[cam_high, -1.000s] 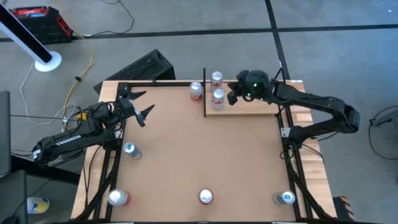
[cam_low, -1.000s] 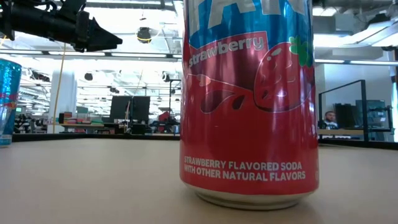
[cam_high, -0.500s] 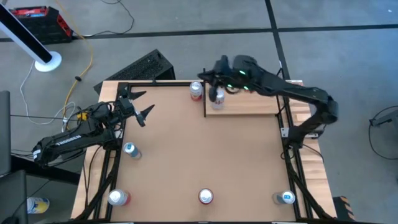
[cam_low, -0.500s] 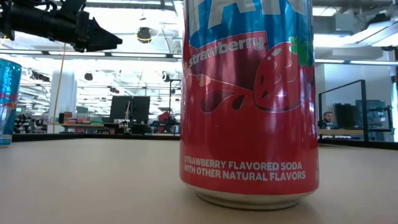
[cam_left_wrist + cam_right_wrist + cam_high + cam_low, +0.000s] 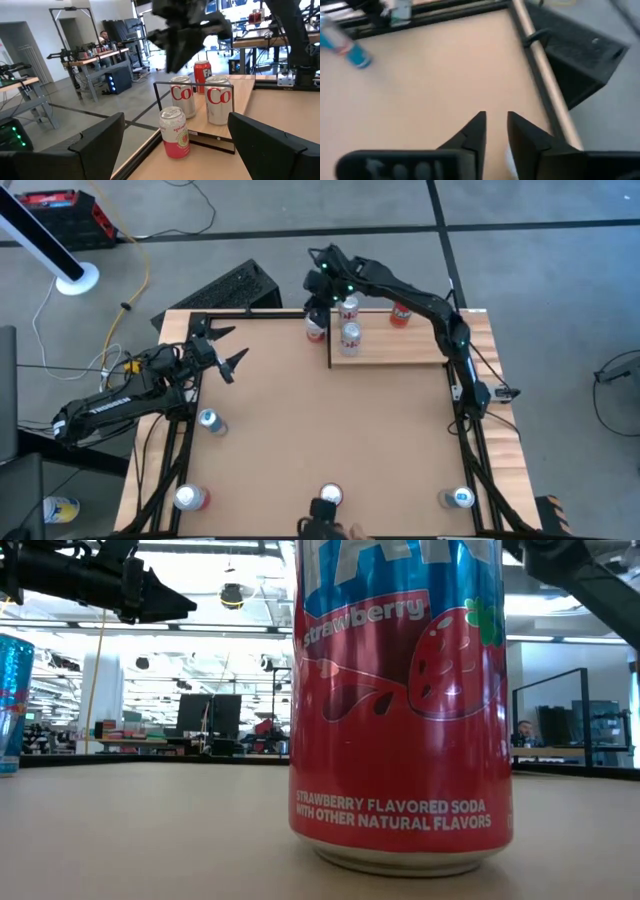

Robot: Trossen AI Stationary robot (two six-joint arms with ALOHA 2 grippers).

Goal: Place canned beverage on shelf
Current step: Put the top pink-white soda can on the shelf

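The right gripper (image 5: 318, 290) hangs near the top middle of the high view, over the can (image 5: 316, 326) that stands on the table (image 5: 300, 420) just left of the shelf (image 5: 400, 348). Its fingers (image 5: 475, 131) are nearly together w/ a thin gap, holding nothing. Three cans (image 5: 349, 337) stand on the shelf, two at its left end and a red one (image 5: 400, 313) further right. The left gripper (image 5: 228, 352) waits at the left of the frame, fingers (image 5: 95, 142) spread wide. More cans stand along the bottom edge, e.g. the strawberry soda (image 5: 400, 700).
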